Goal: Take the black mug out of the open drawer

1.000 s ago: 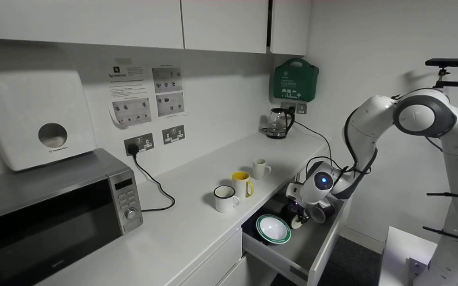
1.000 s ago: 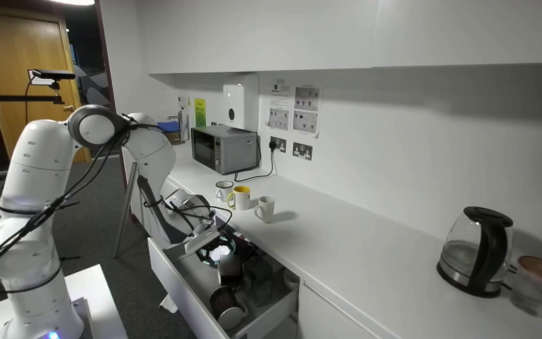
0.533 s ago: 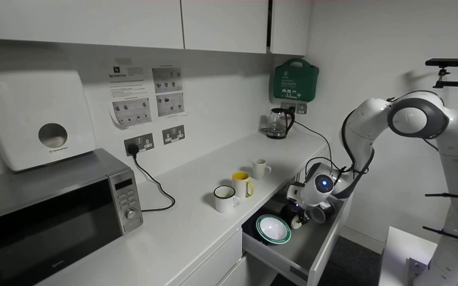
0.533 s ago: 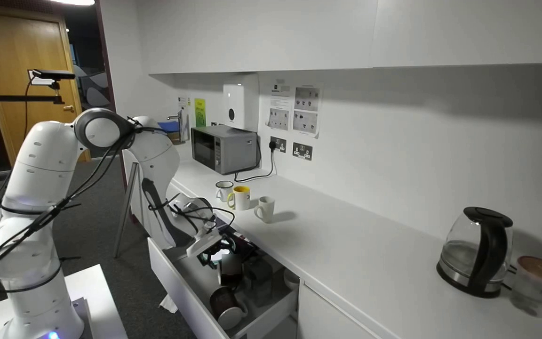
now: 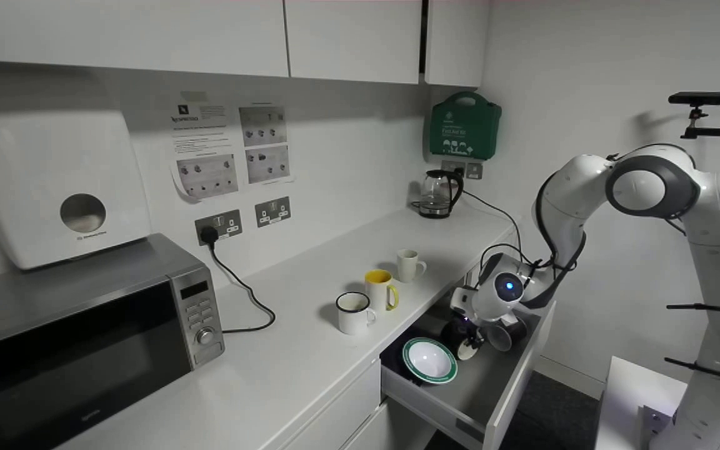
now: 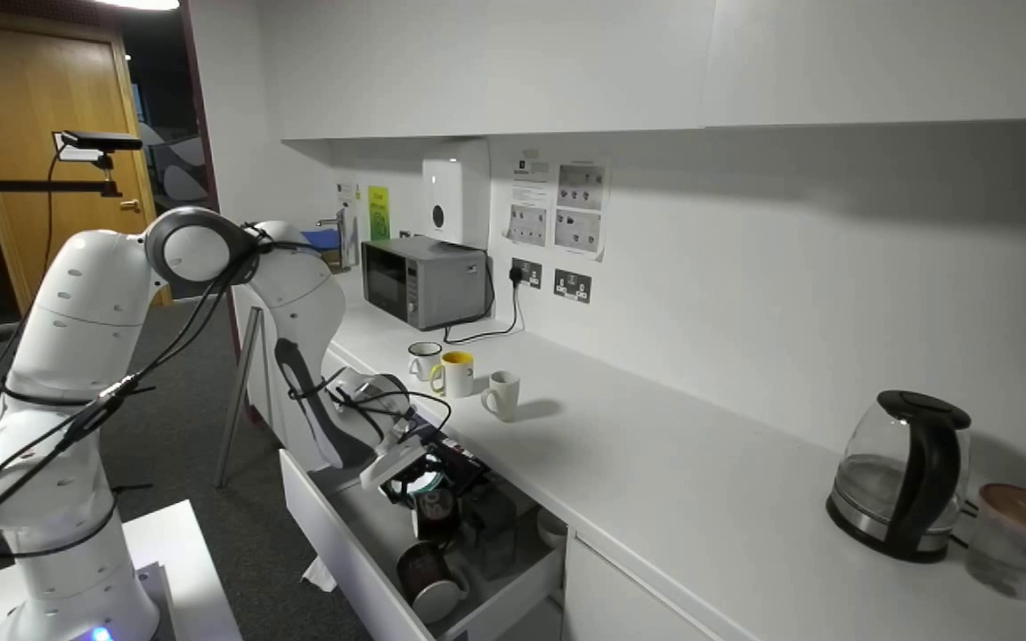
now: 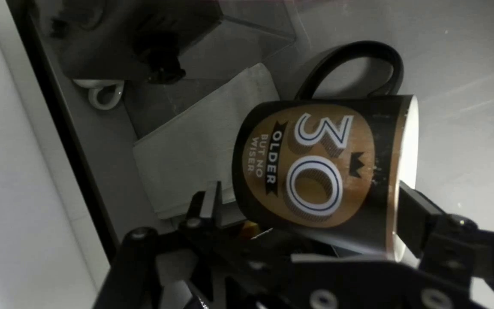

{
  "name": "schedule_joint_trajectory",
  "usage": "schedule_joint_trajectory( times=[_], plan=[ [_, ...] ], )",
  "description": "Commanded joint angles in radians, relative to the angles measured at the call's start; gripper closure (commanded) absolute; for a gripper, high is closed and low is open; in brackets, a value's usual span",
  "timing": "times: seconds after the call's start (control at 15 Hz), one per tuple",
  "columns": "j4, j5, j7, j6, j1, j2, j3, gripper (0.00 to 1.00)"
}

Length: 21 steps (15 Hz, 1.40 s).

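The black mug [image 7: 311, 167] lies on its side in the open drawer [image 5: 521, 381], a brown "30" print facing the wrist camera. Its handle points away from my gripper and its white mouth faces right in the wrist view. My gripper [image 7: 312, 208] is open, low over the mug. One finger [image 7: 211, 204] stands just beyond the base; the other finger [image 7: 418, 219] stands at the rim. I cannot tell whether either touches. In both exterior views the mug [image 5: 465, 350] [image 6: 435, 516] is partly hidden by the gripper.
Another dark mug [image 6: 424, 579] lies in the drawer. A clear container [image 6: 488, 530] and a green-rimmed bowl [image 5: 430, 360] flank the black mug. White cups [image 5: 354, 314] and a yellow-lined cup [image 5: 380, 290] stand on the counter [image 5: 310, 375] above. The drawer wall [image 5: 422, 406] surrounds the gripper.
The arm has lowered slightly, and the gripper has shifted a little toward the counter side and down around the black mug. The mug and the other things have not visibly moved.
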Motion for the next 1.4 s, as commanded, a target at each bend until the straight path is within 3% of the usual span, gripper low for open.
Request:
schedule_joint_trajectory(
  times=[0.0, 0.47, 0.53, 0.67, 1.2, 1.33],
  plan=[
    [0.039, -0.075, 0.082, 0.006, -0.019, 0.007, 0.014, 0.0],
    [0.08, -0.149, 0.164, 0.011, -0.022, 0.029, 0.036, 0.0],
    [0.084, -0.161, 0.171, 0.018, -0.025, 0.032, 0.039, 0.25],
    [0.09, -0.184, 0.183, 0.02, -0.028, 0.038, 0.041, 0.32],
    [0.095, -0.197, 0.172, 0.048, -0.031, 0.036, 0.029, 0.93],
    [0.09, -0.191, 0.165, 0.053, -0.036, 0.028, 0.024, 1.0]
  ],
)
